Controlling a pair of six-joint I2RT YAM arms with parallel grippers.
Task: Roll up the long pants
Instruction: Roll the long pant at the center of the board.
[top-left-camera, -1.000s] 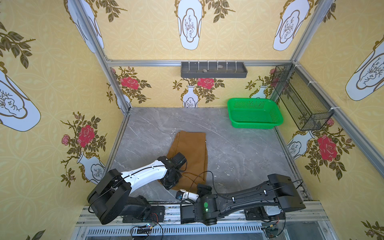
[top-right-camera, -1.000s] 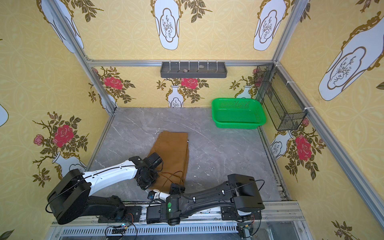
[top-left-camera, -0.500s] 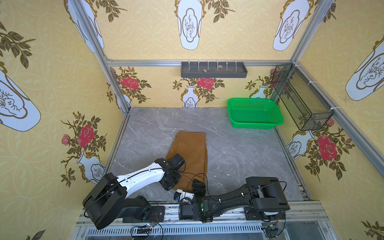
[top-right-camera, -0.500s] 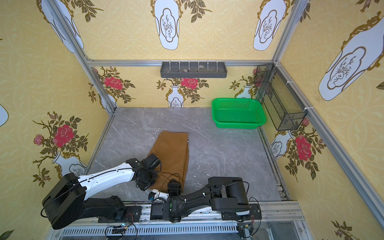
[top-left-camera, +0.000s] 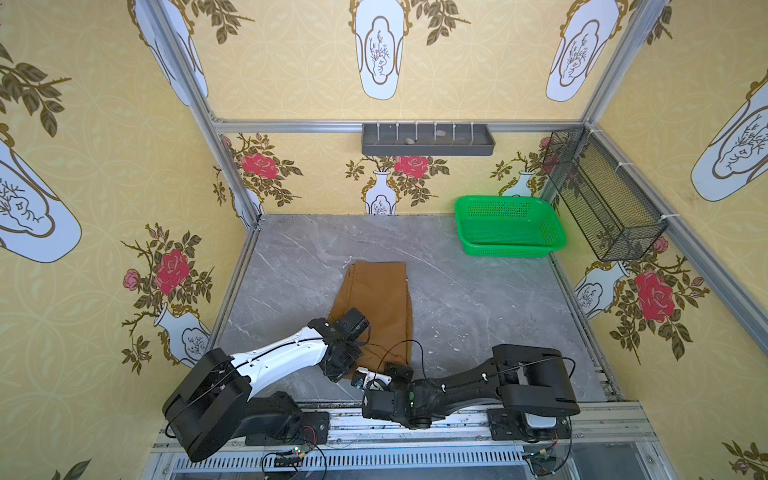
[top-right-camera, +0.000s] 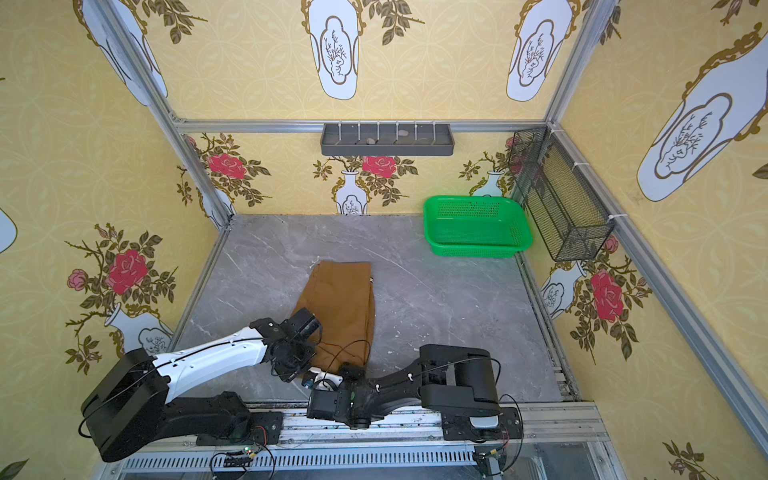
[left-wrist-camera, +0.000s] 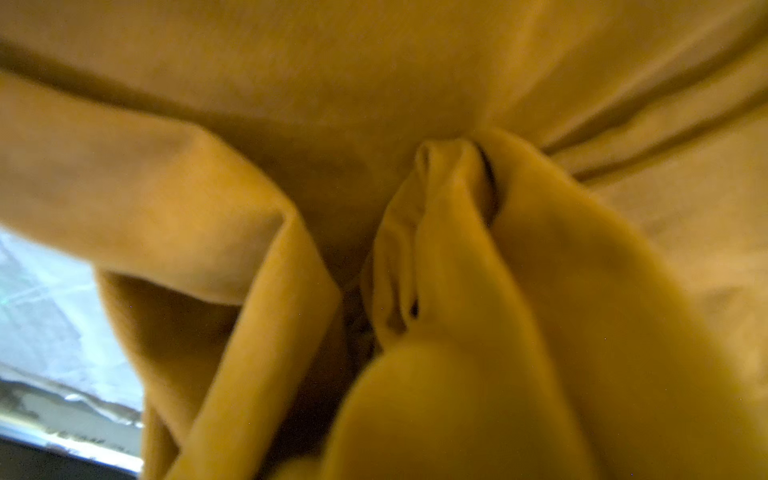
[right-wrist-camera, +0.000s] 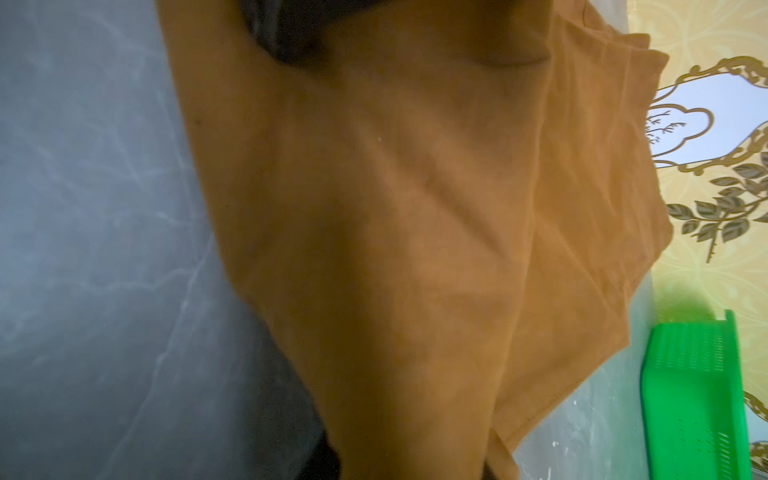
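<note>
Nearest the front rail, right gripper (top-left-camera: 360, 379) sits low at the near end of the long pants (top-left-camera: 380, 299). Its fingers are hidden in every view, so can't tell if spread or pinching. The right wrist view shows cloth running up toward the lens.

Just beyond, left gripper (top-left-camera: 341, 365) points down onto the same near end. Its fingers are pressed together, and the left wrist view is full of bunched ochre folds, so it reads as pinching the cloth.

The pants lie folded lengthwise in a narrow strip mid-table (top-left-camera: 478, 299), far end flat. The green basket (top-left-camera: 509, 226) is well apart at the far right corner.

Risks:
- Both grippers crowd one spot, so the wrists could clash.
- The left pinch looks like a gathered wad, not a clean edge, so the roll could start crooked or lumpy.
- If the right side has no hold, that side would lag and the roll would skew.
- A dark cable loops over the cloth near the right wrist and could snag.

Versus a second ago, the right arm's elbow sits further in, the left wrist is slightly nearer the rail, and the pants' far end has shifted slightly left.
</note>
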